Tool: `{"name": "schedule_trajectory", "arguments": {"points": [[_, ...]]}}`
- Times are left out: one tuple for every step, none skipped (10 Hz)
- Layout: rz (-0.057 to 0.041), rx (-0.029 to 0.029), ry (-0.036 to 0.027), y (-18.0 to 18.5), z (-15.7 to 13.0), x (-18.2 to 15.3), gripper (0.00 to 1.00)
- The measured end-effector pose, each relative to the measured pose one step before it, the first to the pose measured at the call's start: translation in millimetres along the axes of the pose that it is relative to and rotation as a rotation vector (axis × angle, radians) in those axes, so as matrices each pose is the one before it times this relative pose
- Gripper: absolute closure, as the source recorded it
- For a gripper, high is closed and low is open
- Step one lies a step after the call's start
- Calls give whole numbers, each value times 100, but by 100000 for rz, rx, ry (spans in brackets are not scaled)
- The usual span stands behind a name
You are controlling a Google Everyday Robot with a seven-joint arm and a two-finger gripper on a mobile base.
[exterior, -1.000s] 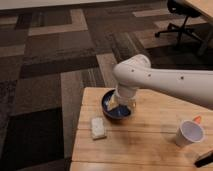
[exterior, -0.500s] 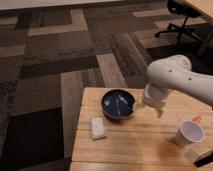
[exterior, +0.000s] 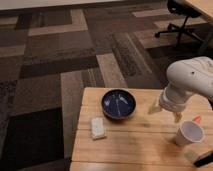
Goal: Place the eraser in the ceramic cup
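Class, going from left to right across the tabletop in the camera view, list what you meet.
The whitish rectangular block → dark blue bowl → robot's hand, hovering between bowl and cup → small white ceramic cup → black bar-like eraser at the right edge.

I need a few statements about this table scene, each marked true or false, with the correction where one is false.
1. The gripper hangs above the table, between the dark blue bowl and the ceramic cup. True.
2. The ceramic cup lies on its side. False: it stands upright.
3. The eraser is inside the cup. False: it lies on the table, outside the cup, at the picture's lower right.
4. The whitish block lies on the table, outside the bowl. True.
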Motion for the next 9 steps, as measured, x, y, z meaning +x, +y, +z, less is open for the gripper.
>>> {"name": "schedule_trajectory", "arguments": {"points": [[-252, -32, 103, 146, 13, 1, 35], [414, 236, 358, -361, 30, 39, 35], [1377, 1370, 818, -1548, 96, 58, 35], [755, 1747, 926, -1872, 298, -95, 35], [267, 671, 1110, -1475, 382, -63, 35], [-836, 367, 582, -2055, 44, -169, 35], [-5287, 2008, -1338, -1855, -323, -111, 35], [-8115, 3928, -2192, -2403, -437, 116, 35], [-6710, 2501, -2535, -1706, -262, 179, 35]]}}
